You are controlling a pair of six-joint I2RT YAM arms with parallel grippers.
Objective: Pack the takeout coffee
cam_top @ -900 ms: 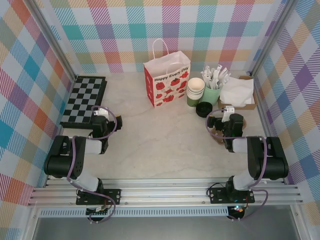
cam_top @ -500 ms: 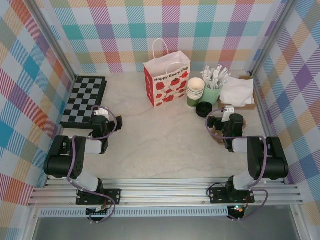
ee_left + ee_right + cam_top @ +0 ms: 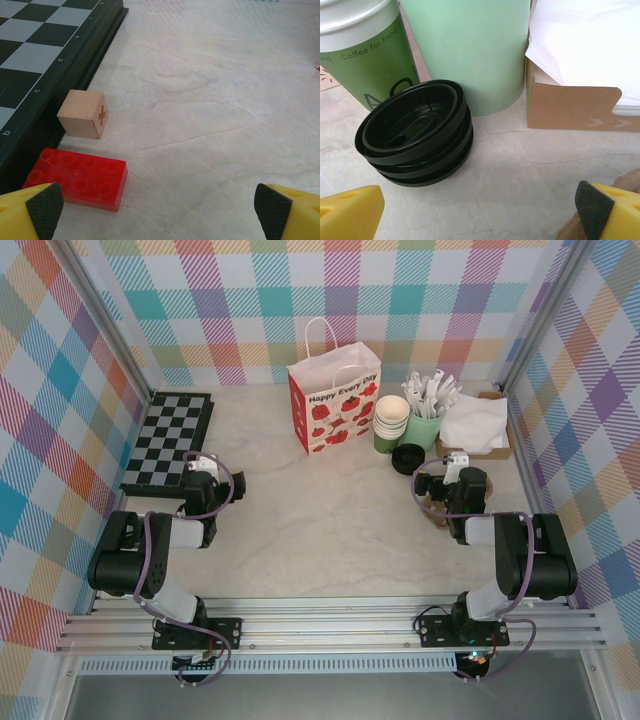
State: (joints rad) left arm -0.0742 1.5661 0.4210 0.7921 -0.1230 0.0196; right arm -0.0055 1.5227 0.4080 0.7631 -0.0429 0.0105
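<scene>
No movement this past second, folks, both arms frozen. The right hand (image 3: 472, 210) sits wide and empty, low over the worktop (image 3: 520, 170). The black lids (image 3: 415, 132) are stacked at its eleven o'clock, the green coffee cup (image 3: 362, 55) just behind, lidless. The left hand (image 3: 159, 212), equally wide, idles near a red brick (image 3: 77, 177). The paper bag (image 3: 335, 400) waits at twelve o'clock. Packing, I reckon, hasn't started.

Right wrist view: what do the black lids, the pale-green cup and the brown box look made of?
Black lids: glossy moulded plastic, with sharp highlights. Pale-green cup: smooth matte wall, probably paper. Brown box: kraft cardboard, with a raw cut edge.
</scene>
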